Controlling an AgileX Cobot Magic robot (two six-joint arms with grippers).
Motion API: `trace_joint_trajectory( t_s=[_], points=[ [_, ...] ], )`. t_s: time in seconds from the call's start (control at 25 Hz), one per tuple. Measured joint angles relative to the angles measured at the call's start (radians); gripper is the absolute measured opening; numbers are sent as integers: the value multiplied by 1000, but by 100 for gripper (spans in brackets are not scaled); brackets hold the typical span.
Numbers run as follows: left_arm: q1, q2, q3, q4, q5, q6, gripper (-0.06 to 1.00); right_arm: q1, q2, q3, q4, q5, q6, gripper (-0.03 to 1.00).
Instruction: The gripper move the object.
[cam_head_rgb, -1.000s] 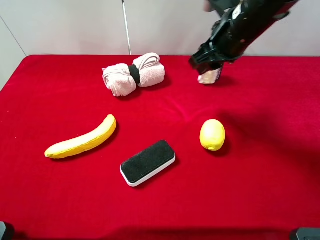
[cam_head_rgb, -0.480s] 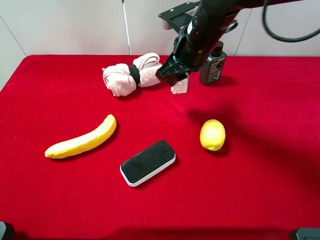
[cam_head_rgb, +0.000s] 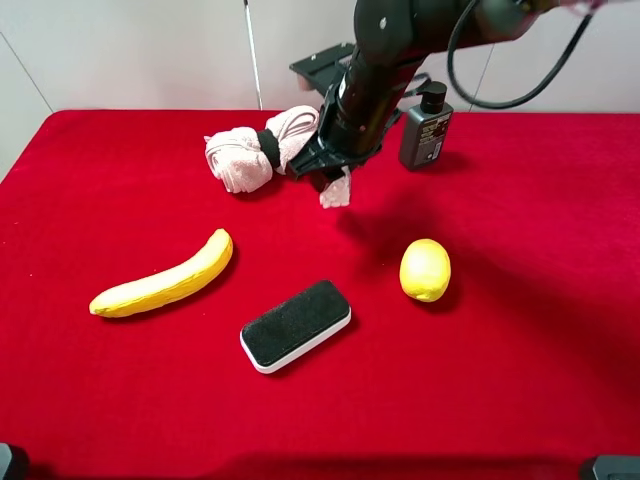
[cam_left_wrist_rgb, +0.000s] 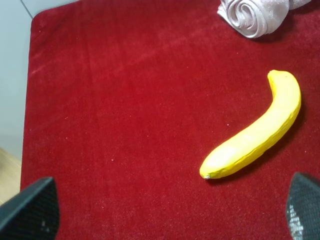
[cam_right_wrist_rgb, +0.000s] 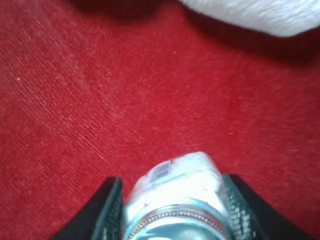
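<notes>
My right gripper (cam_head_rgb: 330, 180) is shut on the small clear bottle (cam_head_rgb: 336, 190) with whitish pellets and holds it just above the red cloth, right in front of the rolled pink towel (cam_head_rgb: 268, 148). In the right wrist view the bottle (cam_right_wrist_rgb: 180, 192) with its silver cap sits between the two black fingers (cam_right_wrist_rgb: 107, 210). My left gripper (cam_left_wrist_rgb: 170, 210) is open and empty, with its fingertips wide apart above the cloth near the banana (cam_left_wrist_rgb: 257, 132). The left arm is out of the high view.
A dark pump bottle (cam_head_rgb: 425, 128) stands at the back right of the arm. A lemon (cam_head_rgb: 425, 269), a black eraser block (cam_head_rgb: 296, 324) and the banana (cam_head_rgb: 165, 279) lie on the red cloth (cam_head_rgb: 540, 330) nearer the front.
My right arm has carried the small bottle leftward and lower, from beside the pump bottle to in front of the towel. The pump bottle has come into view.
</notes>
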Motion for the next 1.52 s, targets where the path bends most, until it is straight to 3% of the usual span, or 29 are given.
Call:
trace_joint_trajectory(
  t_s=[1.4,1.52],
  points=[
    [0,0,0,0,0,0,88,0,73,-3,8,-29,-1,34],
    [0,0,0,0,0,0,88,0,73,-3,9,-29,-1,40]
  ],
)
